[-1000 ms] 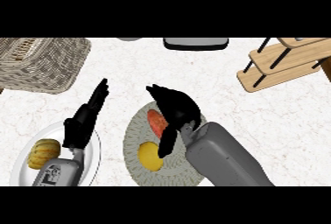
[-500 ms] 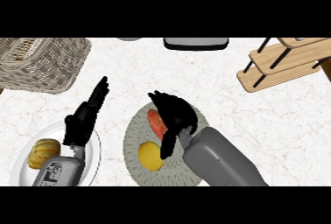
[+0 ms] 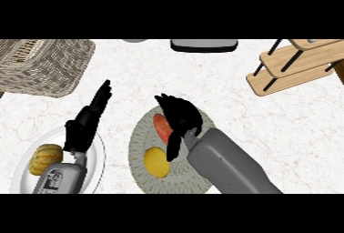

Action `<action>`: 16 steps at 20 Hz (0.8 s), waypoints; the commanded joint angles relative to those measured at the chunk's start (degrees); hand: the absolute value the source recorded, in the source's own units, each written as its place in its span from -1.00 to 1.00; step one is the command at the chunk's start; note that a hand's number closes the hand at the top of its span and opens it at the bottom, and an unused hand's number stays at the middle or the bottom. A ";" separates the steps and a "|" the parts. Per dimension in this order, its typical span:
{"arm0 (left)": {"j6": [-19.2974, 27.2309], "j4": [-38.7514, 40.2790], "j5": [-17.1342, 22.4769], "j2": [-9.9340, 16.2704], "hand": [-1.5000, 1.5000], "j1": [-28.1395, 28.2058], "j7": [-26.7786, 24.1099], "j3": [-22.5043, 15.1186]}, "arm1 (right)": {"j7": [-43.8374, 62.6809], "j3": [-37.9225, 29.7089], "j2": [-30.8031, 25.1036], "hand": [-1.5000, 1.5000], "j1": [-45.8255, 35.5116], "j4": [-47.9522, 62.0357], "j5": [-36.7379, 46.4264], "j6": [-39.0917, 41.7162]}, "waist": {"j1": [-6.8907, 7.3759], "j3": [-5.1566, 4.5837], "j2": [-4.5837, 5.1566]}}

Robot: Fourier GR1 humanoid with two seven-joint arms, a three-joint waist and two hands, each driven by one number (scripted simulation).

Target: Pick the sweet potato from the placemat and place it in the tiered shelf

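The orange-red sweet potato [image 3: 161, 127] lies on the round grey placemat [image 3: 142, 136], partly hidden under my right hand [image 3: 180, 119]. That hand is over it with fingers curled down along its right side and the thumb pointing down toward a yellow lemon [image 3: 156, 162] on the same mat. Whether the fingers close round the sweet potato I cannot tell. The wooden tiered shelf [image 3: 295, 63] stands at the upper right, well apart from the hand. My left hand [image 3: 87, 122] rests at the left with straight fingers pointing up.
A wicker basket [image 3: 42, 66] sits at the upper left. A white plate [image 3: 94, 159] at the lower left holds a small orange squash [image 3: 46, 158]. A dark tray-like object [image 3: 204, 44] lies at the top edge.
My right hand has lowered slightly onto the sweet potato, covering more of it. The left hand has not moved.
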 commanded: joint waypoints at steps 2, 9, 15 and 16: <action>-1.10 3.30 0.49 -0.19 0.00 -0.47 -3.10 2.12 | -0.02 -1.78 -1.16 -1.00 1.74 -3.36 0.64 3.06 | -0.40 -0.01 -0.06; 1.68 4.76 -3.14 -3.69 0.00 -1.36 -3.15 -0.16 | -4.22 2.43 0.00 -1.00 -0.05 5.81 -1.30 -1.79 | -0.20 0.00 0.01; -0.29 -1.33 -2.49 -2.63 0.00 2.41 -0.84 -0.25 | -10.50 4.35 0.00 1.00 1.49 11.87 -0.23 -3.83 | 0.17 0.01 0.02; -1.00 -2.38 -1.64 -1.54 0.00 1.62 0.52 0.94 | -8.75 5.24 0.00 1.00 -0.86 12.43 -0.49 -1.61 | 0.30 0.01 0.02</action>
